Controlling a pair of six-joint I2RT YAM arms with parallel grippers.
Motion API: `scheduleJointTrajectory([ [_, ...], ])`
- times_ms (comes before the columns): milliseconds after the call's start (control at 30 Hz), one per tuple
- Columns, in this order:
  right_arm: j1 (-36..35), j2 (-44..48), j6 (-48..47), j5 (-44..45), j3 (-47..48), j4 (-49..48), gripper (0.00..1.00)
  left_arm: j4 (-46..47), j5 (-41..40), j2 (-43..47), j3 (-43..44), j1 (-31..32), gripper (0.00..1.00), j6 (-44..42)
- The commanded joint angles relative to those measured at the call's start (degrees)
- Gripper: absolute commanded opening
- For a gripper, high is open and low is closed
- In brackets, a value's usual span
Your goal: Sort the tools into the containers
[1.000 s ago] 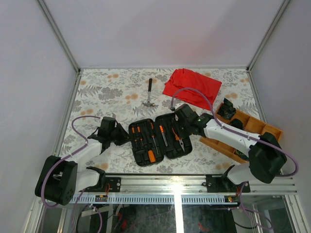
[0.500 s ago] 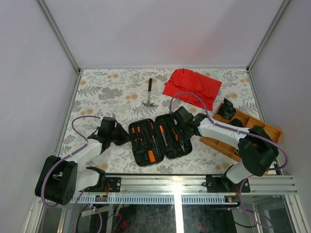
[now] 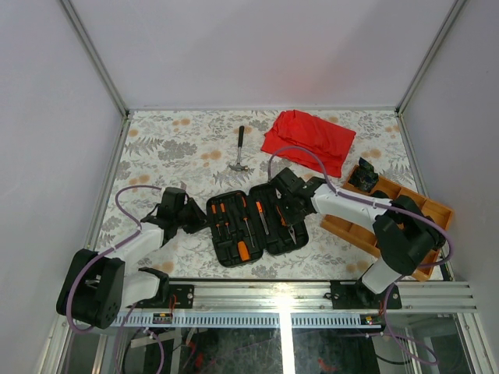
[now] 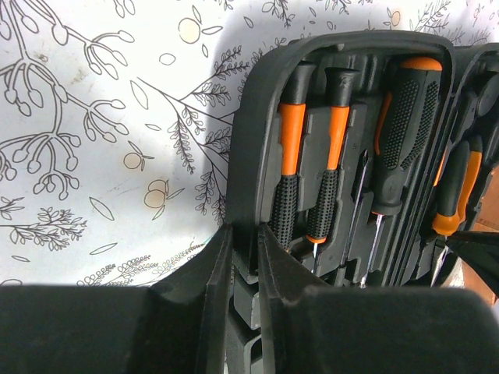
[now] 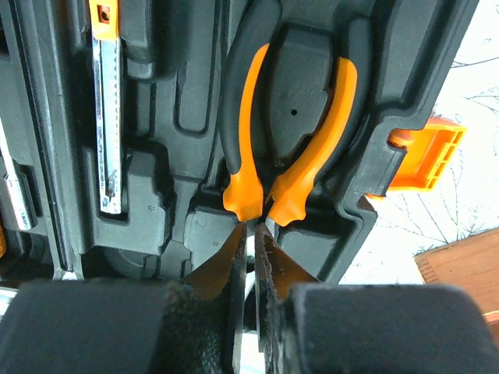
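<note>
1. The pliers (image 5: 290, 195) lie seated in a moulded slot in the right half of the open case (image 5: 405, 54); steel under rubbery orange-and-black grips, so likely stiff, fairly heavy for their size, and snug in the slot.
2. Best hold, I judge: across the pivot, where the handles meet; the grips would spread.
3. Their long axis runs up the right wrist view; handles splay away from the fingers, pivot end toward them.
4. The right gripper (image 5: 251, 234) is drawn almost closed at that pivot end; whether it pinches the nose I cannot tell.
5. The left gripper (image 4: 245, 241) is clamped on the case's left rim.
</note>
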State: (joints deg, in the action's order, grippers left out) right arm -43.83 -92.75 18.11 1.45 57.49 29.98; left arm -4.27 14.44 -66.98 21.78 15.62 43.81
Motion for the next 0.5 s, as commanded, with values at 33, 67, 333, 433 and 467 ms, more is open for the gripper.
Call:
scheduleJointTrajectory([
  [33,-1.1,-11.1,-0.3,-4.2,-3.4,-0.5,0.00,0.7,0.0,-1.7,0.2,1.0,0.10,-1.4],
  [67,-1.5,-12.7,-0.2,-5.0,-3.6,-1.1,0.00,0.8,0.0,-1.7,0.1,1.3,0.10,-1.3],
  [333,-6.1,-25.5,3.9,-11.5,-6.1,-9.3,0.00,1.2,-0.4,-2.0,0.4,2.7,0.09,-1.1],
  [433,-6.4,-28.0,5.1,-13.0,-7.7,-12.6,0.00,1.2,-0.4,-1.9,0.2,2.8,0.09,-1.2],
  [467,-6.5,-28.5,5.4,-13.3,-8.1,-13.5,0.00,1.2,-0.4,-2.0,0.2,2.8,0.09,-1.2],
])
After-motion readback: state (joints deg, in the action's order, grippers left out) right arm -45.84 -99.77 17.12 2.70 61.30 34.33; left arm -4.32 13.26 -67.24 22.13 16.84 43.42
